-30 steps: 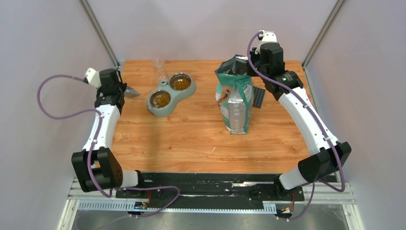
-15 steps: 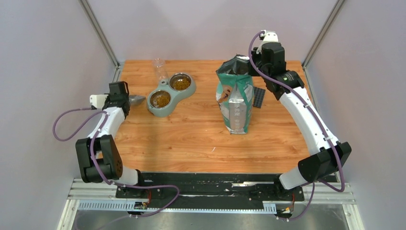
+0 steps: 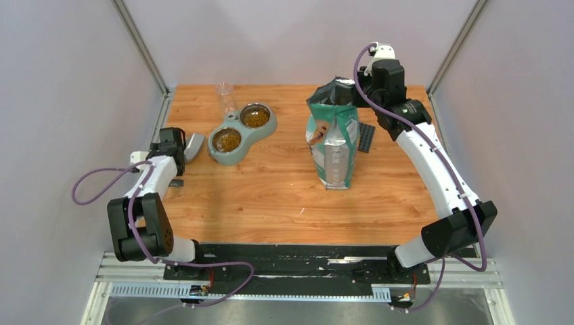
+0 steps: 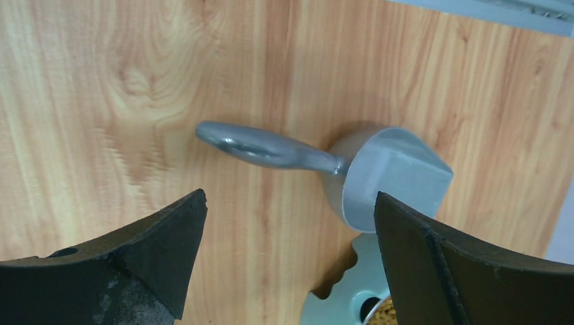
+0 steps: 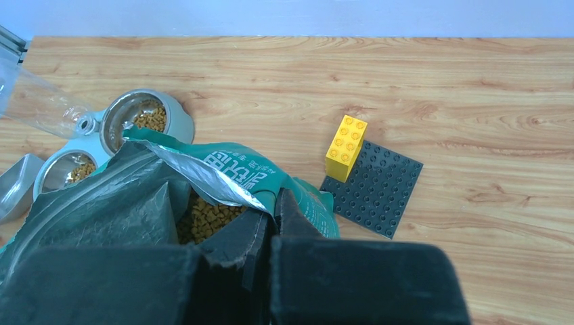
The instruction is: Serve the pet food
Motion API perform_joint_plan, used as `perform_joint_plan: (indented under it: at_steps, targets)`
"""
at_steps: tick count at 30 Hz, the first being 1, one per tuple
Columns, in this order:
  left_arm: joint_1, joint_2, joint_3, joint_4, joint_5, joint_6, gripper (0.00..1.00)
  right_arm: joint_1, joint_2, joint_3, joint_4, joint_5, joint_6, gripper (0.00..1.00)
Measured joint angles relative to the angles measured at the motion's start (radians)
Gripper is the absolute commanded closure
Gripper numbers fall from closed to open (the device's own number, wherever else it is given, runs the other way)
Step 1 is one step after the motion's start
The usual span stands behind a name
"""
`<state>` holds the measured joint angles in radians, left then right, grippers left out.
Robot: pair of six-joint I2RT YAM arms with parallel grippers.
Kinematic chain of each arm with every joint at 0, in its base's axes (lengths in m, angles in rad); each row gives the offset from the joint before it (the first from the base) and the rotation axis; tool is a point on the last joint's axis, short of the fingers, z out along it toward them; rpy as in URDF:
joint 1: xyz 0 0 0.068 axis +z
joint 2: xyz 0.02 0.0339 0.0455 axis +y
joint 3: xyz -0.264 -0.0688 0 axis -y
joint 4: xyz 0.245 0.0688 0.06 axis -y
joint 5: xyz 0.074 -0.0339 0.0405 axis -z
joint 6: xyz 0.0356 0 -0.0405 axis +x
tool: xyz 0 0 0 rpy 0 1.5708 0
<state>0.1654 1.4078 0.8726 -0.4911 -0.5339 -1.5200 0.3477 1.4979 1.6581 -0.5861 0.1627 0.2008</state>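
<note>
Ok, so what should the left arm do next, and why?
Probably lift the left tool straight up and away from the scoop. Its jaws stand open, the scoop lies free on the table beside the feeder, and both halves of the feeder hold pet food. The right tool is shut on the bag rim, so the bag looks steady.

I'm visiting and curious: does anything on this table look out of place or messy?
Yes: a yellow toy brick at the corner of a dark studded plate, beside the bag, has nothing to do with feeding. The metal scoop lies by the bowls. The kibble in them looks unspilled.
</note>
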Motion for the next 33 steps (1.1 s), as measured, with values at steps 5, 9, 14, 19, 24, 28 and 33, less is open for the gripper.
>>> perform_joint_plan:
  at_steps: [5, 9, 14, 19, 24, 28, 33]
  targets:
    - [-0.005, -0.002, 0.087, -0.109, 0.023, 0.129, 0.00, -0.008, 0.000, 0.000, -0.001, -0.008, 0.004, 1.00]
    - [-0.084, -0.030, 0.205, -0.106, 0.059, 0.373, 0.00, -0.018, 0.000, -0.002, 0.000, -0.016, 0.010, 1.00]
    - [-0.317, -0.101, 0.305, -0.002, 0.171, 0.660, 0.00, -0.029, -0.002, -0.005, 0.000, -0.028, 0.027, 1.00]
    - [-0.450, -0.114, 0.373, 0.143, 0.412, 0.832, 0.00, -0.032, -0.002, -0.005, 0.000, -0.048, 0.043, 1.00]
    - [-0.582, -0.018, 0.530, 0.231, 0.585, 0.998, 0.00, -0.037, -0.002, -0.005, 0.002, -0.080, 0.059, 1.00]
    - [-0.639, 0.106, 0.709, 0.278, 0.700, 1.093, 0.00, -0.042, -0.002, -0.005, 0.006, -0.114, 0.056, 1.00]
    - [-0.636, 0.315, 0.966, 0.272, 0.851, 1.168, 0.01, -0.048, -0.003, -0.011, 0.018, -0.185, 0.036, 1.00]
